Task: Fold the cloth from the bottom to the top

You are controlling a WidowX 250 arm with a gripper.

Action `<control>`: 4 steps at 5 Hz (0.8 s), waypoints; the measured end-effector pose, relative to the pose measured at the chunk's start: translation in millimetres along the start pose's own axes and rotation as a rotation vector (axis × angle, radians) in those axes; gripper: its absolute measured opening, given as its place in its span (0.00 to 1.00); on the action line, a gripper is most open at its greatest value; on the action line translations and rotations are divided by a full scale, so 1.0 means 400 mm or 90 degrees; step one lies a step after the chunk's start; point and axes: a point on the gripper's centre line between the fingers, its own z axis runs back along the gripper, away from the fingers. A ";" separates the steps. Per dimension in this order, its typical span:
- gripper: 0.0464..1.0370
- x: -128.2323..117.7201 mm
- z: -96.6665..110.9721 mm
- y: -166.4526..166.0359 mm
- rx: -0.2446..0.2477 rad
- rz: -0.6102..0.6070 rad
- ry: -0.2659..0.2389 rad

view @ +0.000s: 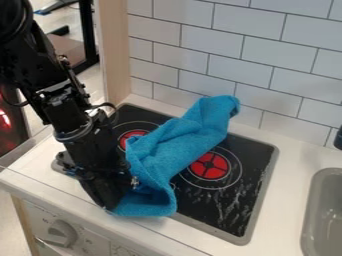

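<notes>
The counter (286, 200) is viewed from above its front side, at a downward slant, across the stovetop (230, 212) toward the tiled wall (257, 45). The camera is set fairly near: the stovetop is framed near the middle, the sink (327, 212) is cut by the right edge, and a knob (61, 233) is caught at lower left.

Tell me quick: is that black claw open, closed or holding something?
Black claw: down at the near end of the blue cloth; it's nearly closed, but whether it's gripping cannot be told.
</notes>
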 end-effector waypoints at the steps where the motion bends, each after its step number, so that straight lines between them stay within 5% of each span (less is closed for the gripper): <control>1: 0.00 0.000 -0.001 -0.001 -0.001 -0.001 0.001; 3: 0.00 0.003 0.027 -0.013 -0.003 -0.005 -0.010; 4: 0.00 0.029 0.070 -0.027 -0.006 -0.003 -0.046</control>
